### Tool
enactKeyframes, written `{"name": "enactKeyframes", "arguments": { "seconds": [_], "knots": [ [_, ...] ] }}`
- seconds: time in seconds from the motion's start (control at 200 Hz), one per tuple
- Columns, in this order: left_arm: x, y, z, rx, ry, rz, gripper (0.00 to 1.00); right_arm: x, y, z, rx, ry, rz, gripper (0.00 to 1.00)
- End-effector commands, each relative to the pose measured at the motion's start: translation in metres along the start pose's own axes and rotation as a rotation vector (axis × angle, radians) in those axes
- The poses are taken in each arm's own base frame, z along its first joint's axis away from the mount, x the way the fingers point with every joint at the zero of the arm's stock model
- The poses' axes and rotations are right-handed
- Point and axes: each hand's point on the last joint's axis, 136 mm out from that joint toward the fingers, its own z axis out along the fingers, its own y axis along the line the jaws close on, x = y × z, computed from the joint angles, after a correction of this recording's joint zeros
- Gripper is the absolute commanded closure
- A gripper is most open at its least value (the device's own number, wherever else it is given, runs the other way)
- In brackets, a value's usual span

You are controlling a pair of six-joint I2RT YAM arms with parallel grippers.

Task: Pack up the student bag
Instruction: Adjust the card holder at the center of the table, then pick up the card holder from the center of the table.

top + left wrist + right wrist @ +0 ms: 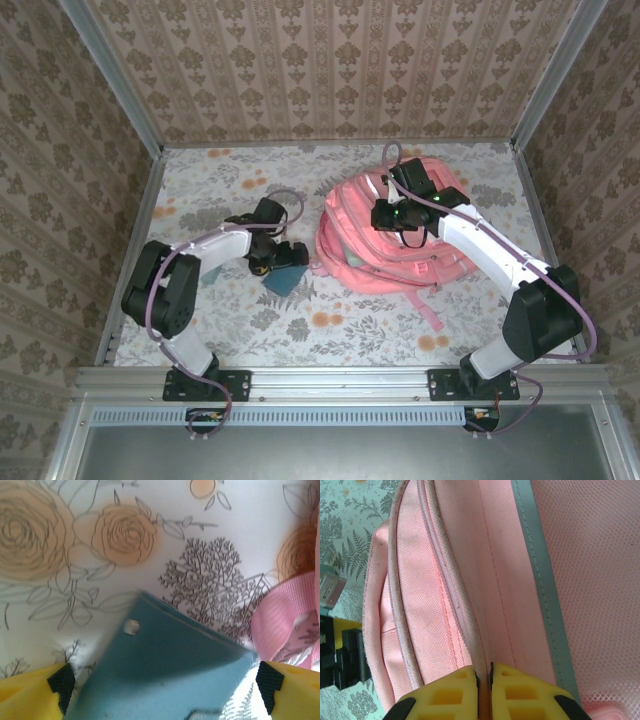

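Observation:
The pink student bag [372,250] lies on the right half of the flowered table. My right gripper [400,216] rests on top of it. In the right wrist view its yellow fingers [445,692] are shut on a thin fold of the student bag's fabric [495,570], beside a white piped seam [442,575] and a grey stripe [540,580]. A teal-blue book [287,278] lies flat on the table left of the bag. My left gripper [268,262] hangs over it, open. The book [165,670] sits between the wide-apart fingers [30,692], one corner pointing away from them.
A pink strap [287,615] of the bag lies just right of the book. Another strap [428,312] trails toward the near edge. Patterned walls [330,70] and metal posts enclose the table [200,180] on three sides.

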Motion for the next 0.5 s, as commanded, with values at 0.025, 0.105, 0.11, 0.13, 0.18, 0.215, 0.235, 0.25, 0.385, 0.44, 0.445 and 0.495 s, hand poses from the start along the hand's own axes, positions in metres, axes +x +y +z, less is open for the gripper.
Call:
{"name": "enactKeyframes", "arguments": {
  "seconds": [0.025,0.105,0.11,0.13,0.18,0.215,0.235,0.25,0.385,0.44,0.445,0.495],
  "knots": [
    [0.013,-0.004,-0.005,0.003,0.018,0.010,0.03,-0.010,0.016,-0.004,-0.057,-0.021,0.011,0.88],
    [0.017,-0.003,-0.002,-0.038,0.025,0.039,0.02,-0.009,0.017,-0.004,-0.059,-0.018,0.014,0.88],
    [0.017,-0.003,-0.001,-0.042,0.025,0.041,0.02,-0.009,0.016,-0.004,-0.059,-0.017,0.014,0.88],
    [0.018,-0.003,-0.001,-0.055,0.028,0.049,0.02,-0.010,0.017,-0.004,-0.060,-0.018,0.013,0.88],
    [0.019,-0.003,0.001,-0.098,0.027,0.075,0.02,-0.009,0.016,-0.003,-0.059,-0.016,0.015,0.88],
    [0.020,-0.002,0.002,-0.134,0.030,0.094,0.01,-0.009,0.017,-0.004,-0.060,-0.016,0.016,0.88],
    [0.020,-0.002,0.002,-0.156,0.030,0.104,0.01,-0.009,0.017,-0.004,-0.059,-0.016,0.014,0.88],
    [0.021,-0.001,0.003,-0.172,0.032,0.109,0.00,-0.009,0.016,-0.004,-0.059,-0.016,0.015,0.88],
    [0.026,0.003,0.009,-0.280,0.050,0.143,0.01,-0.008,0.015,-0.006,-0.055,-0.019,0.015,0.88],
    [0.029,0.004,0.012,-0.314,0.059,0.157,0.00,-0.008,0.015,-0.007,-0.053,-0.021,0.015,0.87],
    [0.029,0.005,0.012,-0.319,0.060,0.157,0.00,-0.008,0.015,-0.007,-0.054,-0.021,0.016,0.87],
    [0.031,0.007,0.014,-0.347,0.064,0.165,0.02,-0.008,0.015,-0.008,-0.053,-0.022,0.016,0.87]
  ]
}}
